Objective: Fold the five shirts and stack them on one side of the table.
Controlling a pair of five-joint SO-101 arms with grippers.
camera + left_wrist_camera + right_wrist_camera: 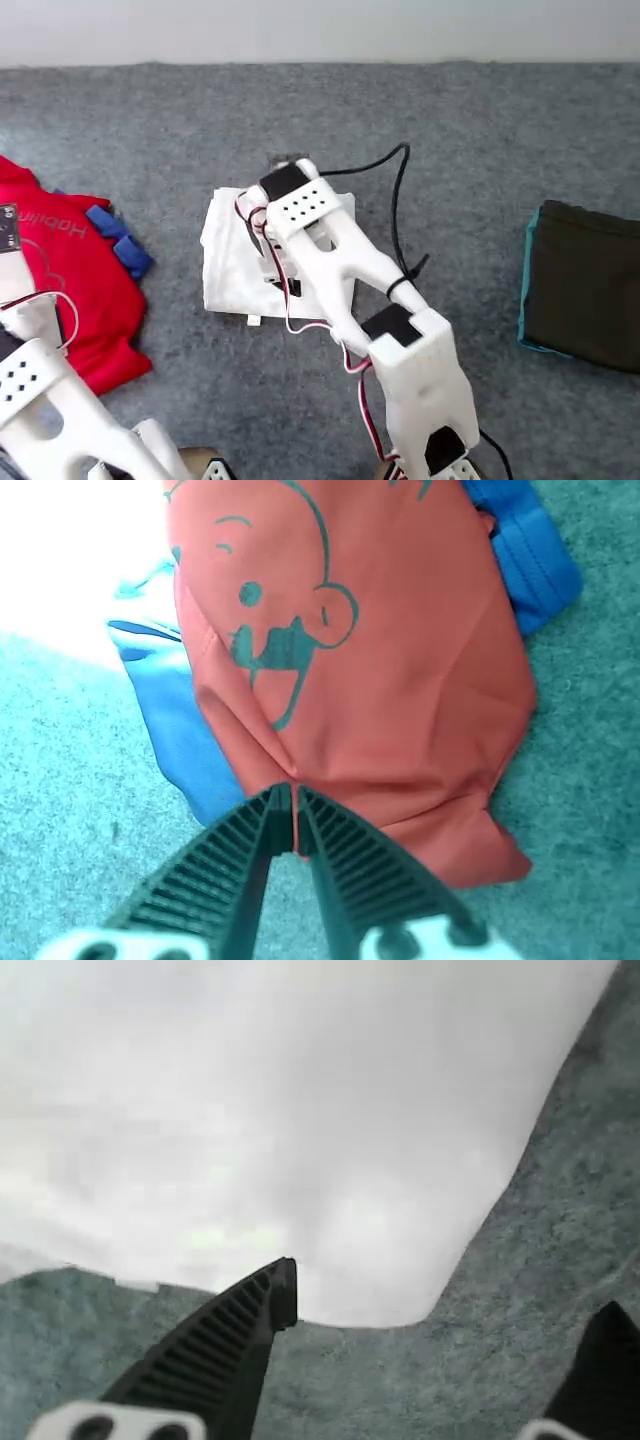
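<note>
Right claw [447,1288] is spread over the white shirt [300,1110] edge; left claw [292,792] seemingly pinches red shirt [400,700].

Grey, felt-like table top [480,130] under everything. Flat on it, right below the right gripper [450,1290], a white folded cloth shirt [300,1110], one edge level with the fingertips. Well apart to that gripper's right, a dark folded shirt with a teal edge [585,285]. At the tip of the left gripper [293,795], a red cloth shirt with a dark cartoon print [380,680], spread over a blue garment [190,740], both touching the felt.
</note>
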